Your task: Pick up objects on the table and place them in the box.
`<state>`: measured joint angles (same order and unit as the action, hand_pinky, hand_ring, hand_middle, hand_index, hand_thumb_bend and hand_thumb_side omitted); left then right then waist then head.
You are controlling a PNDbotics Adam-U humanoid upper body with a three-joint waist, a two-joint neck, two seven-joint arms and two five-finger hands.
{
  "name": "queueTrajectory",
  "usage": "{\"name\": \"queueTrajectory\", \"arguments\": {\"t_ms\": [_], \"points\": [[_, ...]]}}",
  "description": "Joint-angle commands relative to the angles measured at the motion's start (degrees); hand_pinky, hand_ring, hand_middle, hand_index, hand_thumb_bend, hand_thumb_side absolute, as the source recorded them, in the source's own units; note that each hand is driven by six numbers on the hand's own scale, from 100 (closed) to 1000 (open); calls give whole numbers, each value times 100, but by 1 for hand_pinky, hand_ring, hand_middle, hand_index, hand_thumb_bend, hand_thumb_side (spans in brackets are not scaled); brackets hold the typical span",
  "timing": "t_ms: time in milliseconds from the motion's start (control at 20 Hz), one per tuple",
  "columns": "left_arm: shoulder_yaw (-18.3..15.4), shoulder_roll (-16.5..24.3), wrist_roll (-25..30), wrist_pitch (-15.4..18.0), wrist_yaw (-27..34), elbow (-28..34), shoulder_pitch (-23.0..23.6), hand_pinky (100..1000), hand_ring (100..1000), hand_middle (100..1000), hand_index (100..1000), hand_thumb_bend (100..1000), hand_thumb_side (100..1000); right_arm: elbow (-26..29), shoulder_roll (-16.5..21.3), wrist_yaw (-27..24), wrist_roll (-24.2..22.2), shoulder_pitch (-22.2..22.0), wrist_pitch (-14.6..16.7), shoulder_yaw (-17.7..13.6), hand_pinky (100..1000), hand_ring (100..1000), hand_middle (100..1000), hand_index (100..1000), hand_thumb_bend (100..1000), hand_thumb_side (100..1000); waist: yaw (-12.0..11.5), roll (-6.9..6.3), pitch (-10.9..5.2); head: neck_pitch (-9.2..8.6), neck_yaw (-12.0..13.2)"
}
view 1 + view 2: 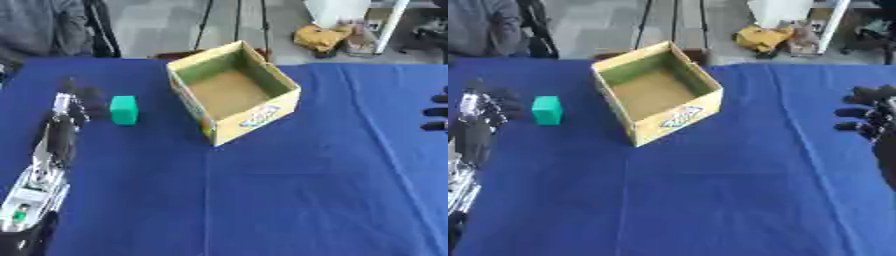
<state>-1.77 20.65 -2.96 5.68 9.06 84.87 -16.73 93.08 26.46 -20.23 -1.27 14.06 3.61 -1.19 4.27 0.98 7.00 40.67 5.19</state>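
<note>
Left to right: the robot's left hand (77,107) sits at the left of the blue table (289,190), its fingers relaxed and holding nothing, just beside a green block (123,110) that stands upright on the cloth. To the block's right, near but apart from it, an open cardboard box (262,112) rests at an angle with one corner toward the viewer; it appears empty. The right hand (872,117) shows at the far right edge, idle, fingers loosely spread, well apart from the box. The step in hand is judged to be the grasp of the block. To do it well, the left hand should close thumb and fingers on opposite faces of the block, lift it straight, clear the box's near wall, and release over the middle of the opening.
</note>
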Motion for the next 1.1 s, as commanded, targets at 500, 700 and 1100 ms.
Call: {"name": "queueTrajectory", "arguments": {"t_ms": [500,700,1100], "points": [[-49,151,94,-8,-59,119,-117,702,684,676,768,389,1000,72,105,19,15,39,-8,-42,596,692,710,815,100,885,2,-6,-91,-73,-2],[-42,392,281,-65,-370,118,-247,706,692,684,778,289,790,70,113,20,6,38,-11,-34,596,692,710,815,100,885,14,-12,-103,-77,5],[141,1545,856,-197,-2761,-308,-1061,698,695,682,786,228,164,63,140,28,-22,34,-21,-3,596,692,710,815,100,884,77,-49,-142,-63,33]]}}
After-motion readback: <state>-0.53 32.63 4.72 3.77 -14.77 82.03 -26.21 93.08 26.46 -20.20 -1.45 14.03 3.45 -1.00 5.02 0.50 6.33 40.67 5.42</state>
